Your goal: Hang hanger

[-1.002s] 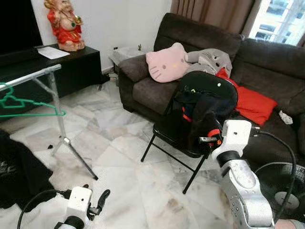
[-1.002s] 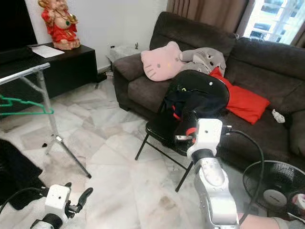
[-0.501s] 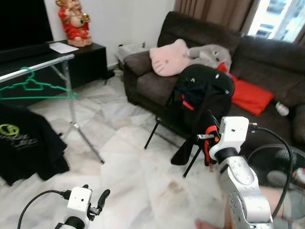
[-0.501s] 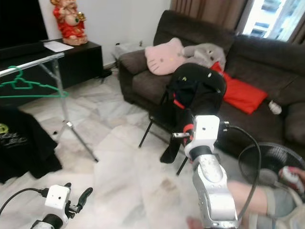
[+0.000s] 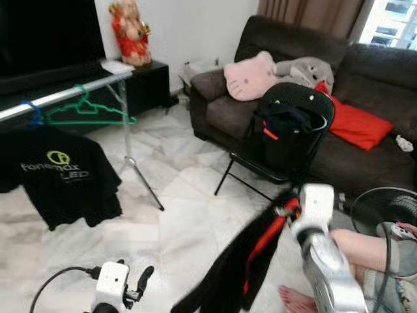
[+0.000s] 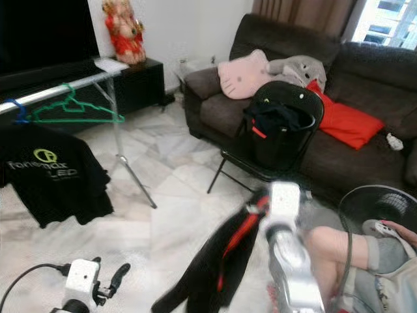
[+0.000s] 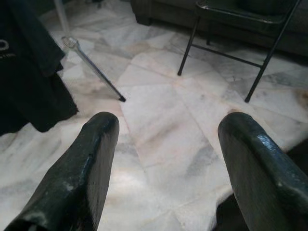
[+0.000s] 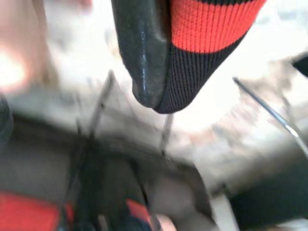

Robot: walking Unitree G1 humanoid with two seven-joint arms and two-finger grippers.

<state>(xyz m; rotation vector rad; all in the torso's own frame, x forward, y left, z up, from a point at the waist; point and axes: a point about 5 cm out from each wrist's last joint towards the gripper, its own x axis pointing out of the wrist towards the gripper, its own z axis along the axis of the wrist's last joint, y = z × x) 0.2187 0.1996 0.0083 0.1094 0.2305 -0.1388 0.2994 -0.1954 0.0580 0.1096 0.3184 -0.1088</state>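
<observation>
On rail, black shirt ("fonemax LED")

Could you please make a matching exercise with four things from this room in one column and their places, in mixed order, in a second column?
Things:
1. green hanger
2. black T-shirt
3. pink cat cushion
4. black and red garment

Places:
A. on the dark sofa
B. held by the right gripper, trailing toward the floor
C. hooked bare on the rack's rail
D. hanging from the rail beside the green hanger

Pairs: 1-C, 2-D, 3-A, 4-B
</observation>
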